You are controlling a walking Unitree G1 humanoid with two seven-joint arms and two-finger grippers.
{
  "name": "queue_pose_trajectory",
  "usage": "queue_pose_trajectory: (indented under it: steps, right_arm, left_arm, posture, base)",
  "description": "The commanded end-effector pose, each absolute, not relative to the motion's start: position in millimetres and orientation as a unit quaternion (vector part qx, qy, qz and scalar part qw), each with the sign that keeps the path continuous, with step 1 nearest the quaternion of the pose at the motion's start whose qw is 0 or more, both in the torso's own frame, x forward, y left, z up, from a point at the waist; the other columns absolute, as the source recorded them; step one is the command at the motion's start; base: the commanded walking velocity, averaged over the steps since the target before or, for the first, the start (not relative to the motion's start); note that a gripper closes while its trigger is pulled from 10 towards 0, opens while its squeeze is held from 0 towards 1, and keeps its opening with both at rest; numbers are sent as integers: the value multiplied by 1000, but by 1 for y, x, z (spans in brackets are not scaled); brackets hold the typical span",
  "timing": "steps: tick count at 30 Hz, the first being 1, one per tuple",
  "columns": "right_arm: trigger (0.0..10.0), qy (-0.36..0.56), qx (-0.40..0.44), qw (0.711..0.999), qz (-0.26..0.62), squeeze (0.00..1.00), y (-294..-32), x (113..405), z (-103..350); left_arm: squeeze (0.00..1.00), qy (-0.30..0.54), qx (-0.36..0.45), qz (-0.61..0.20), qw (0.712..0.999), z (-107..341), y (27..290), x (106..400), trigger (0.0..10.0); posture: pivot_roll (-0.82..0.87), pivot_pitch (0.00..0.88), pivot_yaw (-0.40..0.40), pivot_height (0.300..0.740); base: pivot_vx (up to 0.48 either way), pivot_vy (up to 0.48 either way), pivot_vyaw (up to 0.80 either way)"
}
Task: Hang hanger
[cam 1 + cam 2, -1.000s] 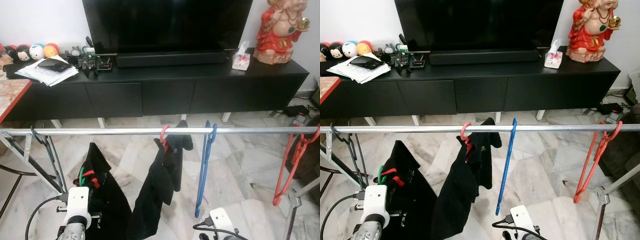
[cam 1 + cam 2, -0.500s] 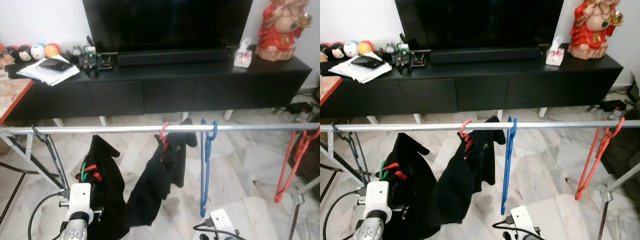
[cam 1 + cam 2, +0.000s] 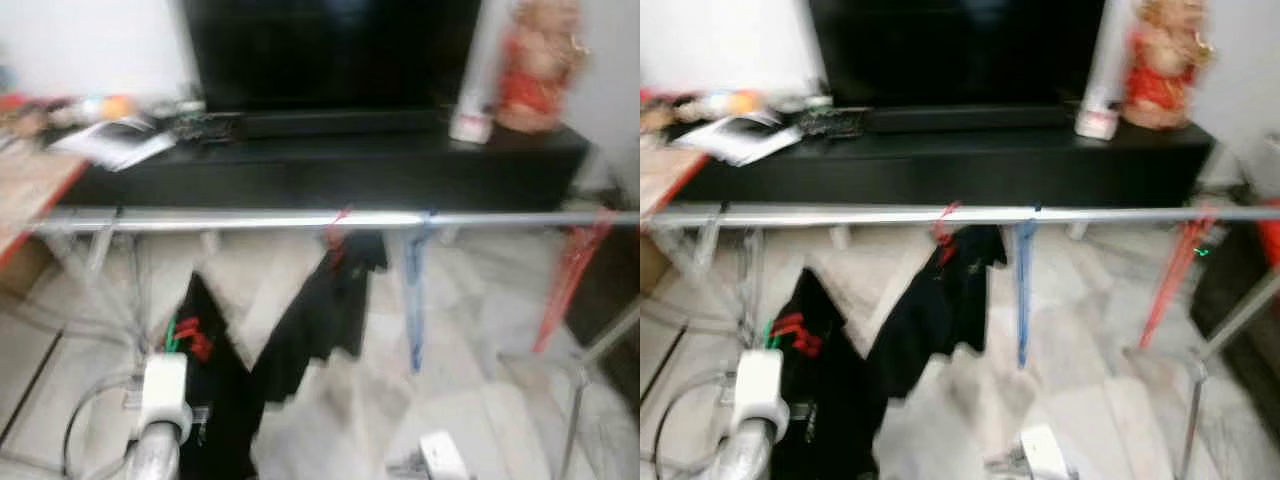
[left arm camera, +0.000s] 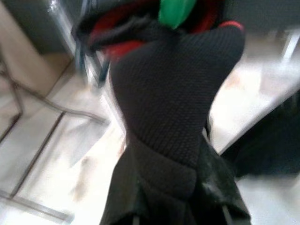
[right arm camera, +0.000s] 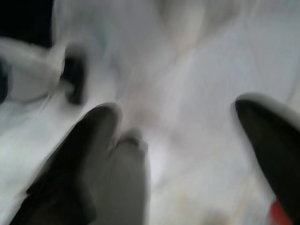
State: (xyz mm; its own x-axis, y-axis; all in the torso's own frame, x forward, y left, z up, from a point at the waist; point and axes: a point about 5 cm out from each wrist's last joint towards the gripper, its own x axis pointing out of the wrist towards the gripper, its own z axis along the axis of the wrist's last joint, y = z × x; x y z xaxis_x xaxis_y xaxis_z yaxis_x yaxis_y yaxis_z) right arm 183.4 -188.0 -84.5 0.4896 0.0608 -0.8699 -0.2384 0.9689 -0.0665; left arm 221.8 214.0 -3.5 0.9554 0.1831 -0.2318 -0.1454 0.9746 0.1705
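The hanger (image 3: 188,336) is green, and a black cloth (image 3: 212,400) hangs on it. It sits low on the robot's left side, under the silver rail (image 3: 230,221) and not on it. It is right above the white end of the left arm (image 3: 163,392). In the left wrist view the black cloth (image 4: 176,112) is very close and big, with the green hanger (image 4: 176,11) at its far end. The left gripper's fingers are hidden by the cloth, so I cannot tell if they are wide or tight.

All the pictures are blurry.

More things hang on the rail. Near the middle is a red hanger (image 3: 335,228) with black clothes (image 3: 325,315) on it. Just beside it is a bare blue hanger (image 3: 415,300). Far over on the right is another red hanger (image 3: 562,290) with nothing on it.

The right gripper (image 5: 178,154) points down at the pale floor (image 5: 187,65). Its two black fingers (image 5: 89,140) are spread wide apart and hold nothing.

Behind the rail is a long black cabinet (image 3: 330,175). On it stand a big black TV (image 3: 330,50), a red statue (image 3: 525,65), some papers (image 3: 115,145) and a tissue box (image 3: 468,125).
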Motion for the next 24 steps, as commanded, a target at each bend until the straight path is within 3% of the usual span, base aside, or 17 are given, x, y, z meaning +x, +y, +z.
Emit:
queue_pose_trajectory:
  steps: [1, 24]
  right_arm:
    - [10000, 502, -80, 857, 86, 0, -184, 179, -87]
    - [10000, 498, -74, 860, 82, 0, -184, 181, -86]
  left_arm:
    - [0, 113, 79, 89, 986, 1, 218, 226, 10000]
    - [0, 100, 77, 94, 988, 8, 221, 228, 10000]
  posture:
    - [-42, 0, 46, 740]
    - [-34, 0, 44, 740]
  base:
    - [-304, 0, 0]
    - [-305, 0, 0]
